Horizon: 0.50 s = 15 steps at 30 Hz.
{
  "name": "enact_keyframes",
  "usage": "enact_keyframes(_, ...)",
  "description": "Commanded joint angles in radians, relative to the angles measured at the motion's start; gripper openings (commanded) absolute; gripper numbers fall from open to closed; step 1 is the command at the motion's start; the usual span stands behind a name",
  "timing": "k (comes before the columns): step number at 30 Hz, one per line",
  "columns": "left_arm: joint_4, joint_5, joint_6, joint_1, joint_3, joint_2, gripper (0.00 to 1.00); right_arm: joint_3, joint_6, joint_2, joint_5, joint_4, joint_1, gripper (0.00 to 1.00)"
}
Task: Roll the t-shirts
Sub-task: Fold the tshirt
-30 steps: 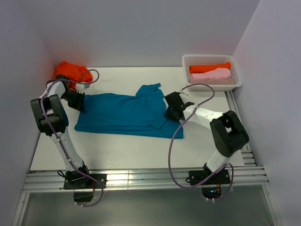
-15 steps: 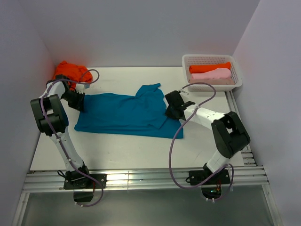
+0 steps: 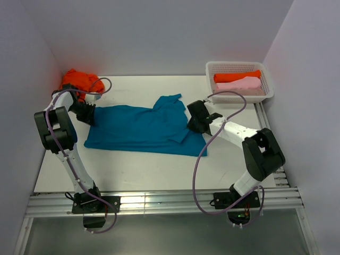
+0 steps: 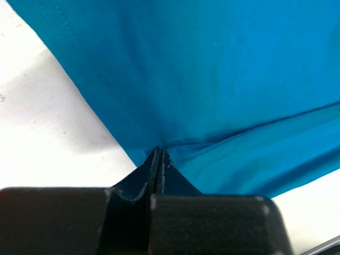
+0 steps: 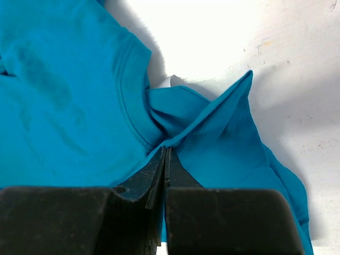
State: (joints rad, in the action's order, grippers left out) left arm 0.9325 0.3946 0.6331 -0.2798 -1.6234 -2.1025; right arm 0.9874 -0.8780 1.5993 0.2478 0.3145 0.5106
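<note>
You had the teal-blue soft cloth t-shirt (image 3: 143, 129) lying spread lengthwise across the middle of the white bench (image 3: 133, 164), with its hem end to the left and its collar end to the right. Your left fingers (image 4: 158, 164) were shut on the hem edge, with a small tent of cloth pulled up between them. Your right fingers (image 5: 164, 162) were shut on a fold just beside the collar, where the cloth lay bunched and doubled over.

The step in hand looked like taking both ends to straighten the shirt before rolling. To do it well, you needed to draw the two ends apart evenly and low over the bench, so that the creases near the collar pulled flat without dragging the whole shirt sideways. The right pinch seemed to hold more than one layer; a slow pull would have shown whether the sleeve came with it. A thin pinch like the left one could slip, so a gentle, steady pull suited it better than a jerk.

A crumpled bright orange t-shirt (image 3: 79, 81) waited in the far left corner. A rolled orange t-shirt (image 3: 236, 76) and a rolled pale pink t-shirt (image 3: 241, 84) lay in the white plastic lattice basket (image 3: 268, 90).
</note>
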Motion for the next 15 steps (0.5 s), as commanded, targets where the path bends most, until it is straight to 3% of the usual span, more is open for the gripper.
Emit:
enact_keyframes(1, 0.009, 0.015, -0.007, -0.013, -0.047, 0.059, 0.00, 0.063, 0.016, -0.018, 0.036, 0.003, -0.014, 0.02)
enact_keyframes(15, 0.086, 0.075, 0.013, -0.033, -0.112, 0.044, 0.03, 0.073, 0.027, -0.001, 0.022, -0.003, -0.034, 0.00)
